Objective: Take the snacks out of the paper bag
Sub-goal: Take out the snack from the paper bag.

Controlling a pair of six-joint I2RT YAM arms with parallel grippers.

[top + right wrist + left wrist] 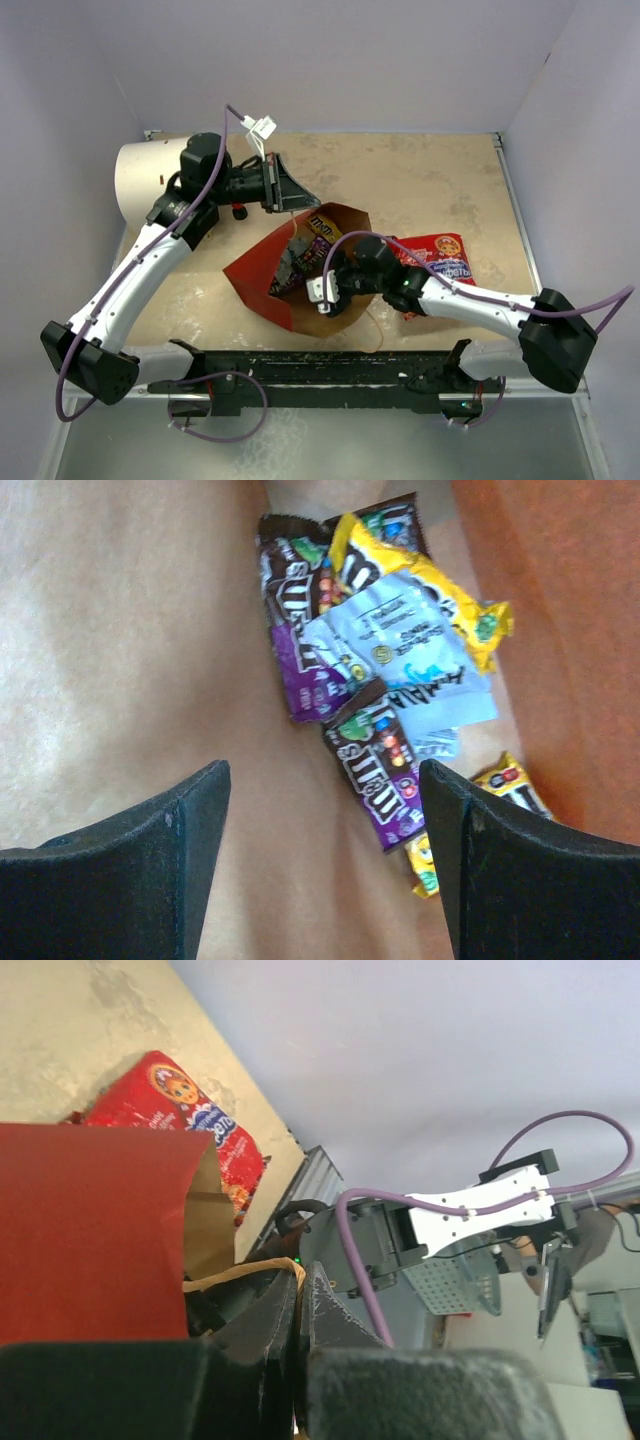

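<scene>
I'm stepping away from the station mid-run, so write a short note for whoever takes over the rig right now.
Left hand: shut on the string handle of the paper bag, which lies on its side with its mouth open.
Right hand: open and empty, at the bag's mouth, aimed at the candy.
Done: the large red packet is out, lying on the table to the right of the bag.
Left: the small candy packets and the silvery wrapper are inside the bag, none gripped yet.
</scene>
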